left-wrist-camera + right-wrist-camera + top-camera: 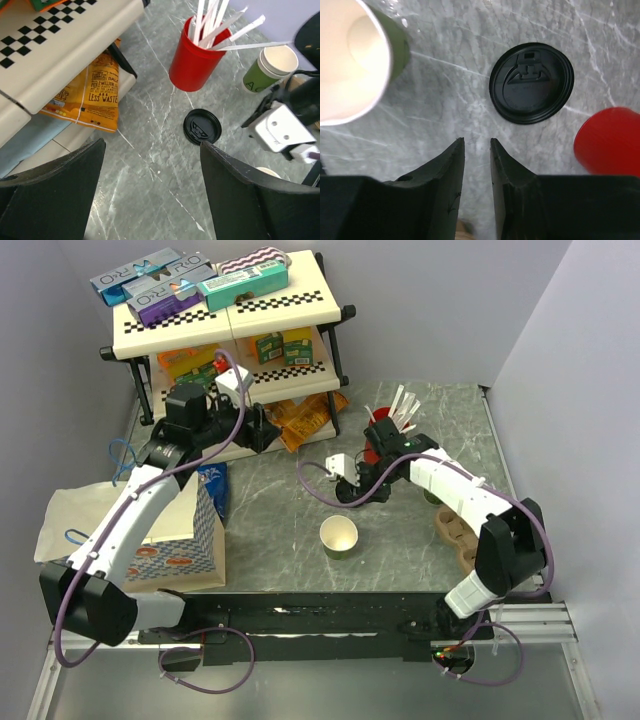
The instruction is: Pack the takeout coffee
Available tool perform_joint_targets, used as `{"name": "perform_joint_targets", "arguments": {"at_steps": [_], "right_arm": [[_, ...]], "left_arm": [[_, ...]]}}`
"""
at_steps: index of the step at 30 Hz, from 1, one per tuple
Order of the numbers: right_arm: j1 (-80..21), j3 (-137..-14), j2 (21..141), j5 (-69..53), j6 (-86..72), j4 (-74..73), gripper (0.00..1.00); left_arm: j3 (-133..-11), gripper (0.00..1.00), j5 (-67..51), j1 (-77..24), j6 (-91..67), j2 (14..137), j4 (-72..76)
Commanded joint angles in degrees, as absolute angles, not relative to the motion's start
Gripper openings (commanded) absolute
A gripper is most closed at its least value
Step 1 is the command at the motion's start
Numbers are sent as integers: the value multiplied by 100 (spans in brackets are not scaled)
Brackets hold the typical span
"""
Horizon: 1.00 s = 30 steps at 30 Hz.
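The green paper cup (338, 537), cream-white inside, stands open on the grey table near the front; it also shows at the top left of the right wrist view (350, 55). The round black lid (531, 82) lies flat on the table just ahead of my right gripper (476, 141), which hovers over bare table, empty, with only a narrow gap between its jaws. In the left wrist view the lid (202, 126) lies below the red cup. My left gripper (152, 145) is wide open and empty, high beside the shelf (262, 428). My right gripper (352, 490) sits behind the cup.
A red cup of white sticks (385, 430) stands behind the right gripper. A second green cup (270, 67) sits by the brown cup carrier (455, 530). A shelf rack (230, 320) with boxes and orange snack bags (305, 420) is at the back left. A paper bag (180, 540) stands at the left.
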<state>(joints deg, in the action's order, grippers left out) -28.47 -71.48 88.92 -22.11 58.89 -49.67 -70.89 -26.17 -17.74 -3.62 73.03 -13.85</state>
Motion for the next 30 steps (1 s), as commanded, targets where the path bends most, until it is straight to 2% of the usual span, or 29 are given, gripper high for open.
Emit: {"name": "perform_joint_targets", "arguments": {"at_steps": [1, 11, 30], "right_arm": [[-2751, -7014, 9175, -2338, 6679, -4553, 33], [-2725, -6873, 9536, -2268, 7444, -4553, 28], [-2733, -6934, 9975, -2101, 7638, -4351, 28]], "left_arm": [[-7400, 82, -2865, -1846, -62, 7400, -1564], [-7603, 82, -2883, -1854, 334, 7611, -1793], [-7743, 83, -2848, -1881, 220, 7875, -1687]]}}
